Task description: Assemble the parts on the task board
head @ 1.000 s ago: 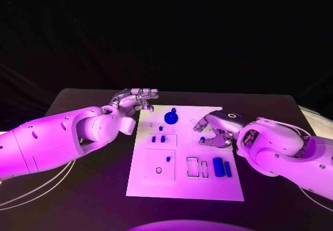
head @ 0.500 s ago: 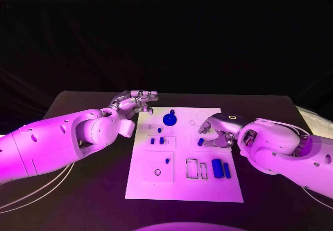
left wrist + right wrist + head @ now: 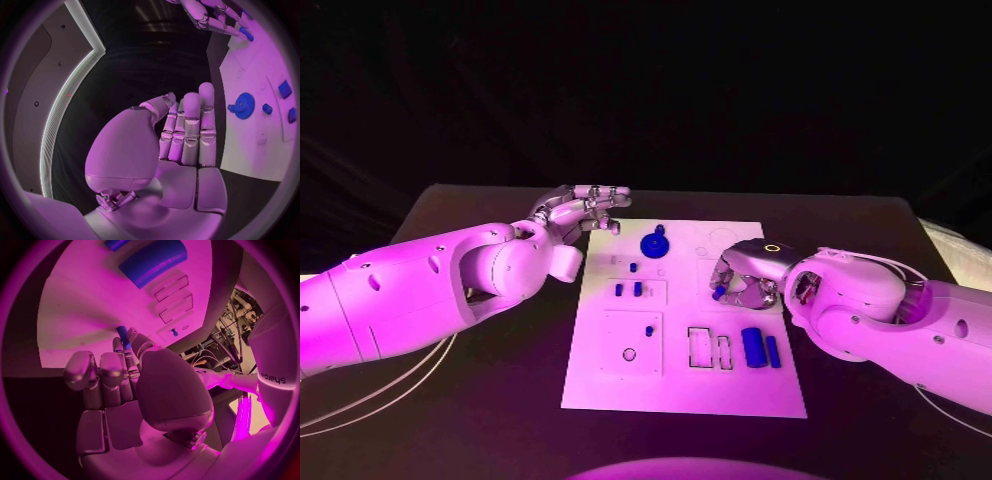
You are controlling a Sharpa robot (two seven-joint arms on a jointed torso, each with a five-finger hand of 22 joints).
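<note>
- Head view, nearest the robot: two blue cylinders (image 3: 762, 347) lie side by side on the white task board (image 3: 682, 385), smooth and round-sided, next to narrow rectangular recesses (image 3: 708, 347). A careless sweep of the right arm low over them could, I judge, set them rolling.
- Further in, the right hand (image 3: 747, 275) pinches a small blue peg (image 3: 720, 291) between thumb and fingers just above the board's right half. The right wrist view shows the peg (image 3: 123, 335) jutting past the fingertips with little of it clamped. The peg looks hard and slick against metal fingers, so it may twist or slip out if it meets a hole off-centre.
- Mid-board, short blue pegs (image 3: 629, 289) stand in a framed square.
- Further back sits a toothed blue gear (image 3: 653, 243); its teeth could catch a passing finger.
- At the far left corner the left hand (image 3: 583, 210) hovers, fingers straight and close together, holding nothing.
</note>
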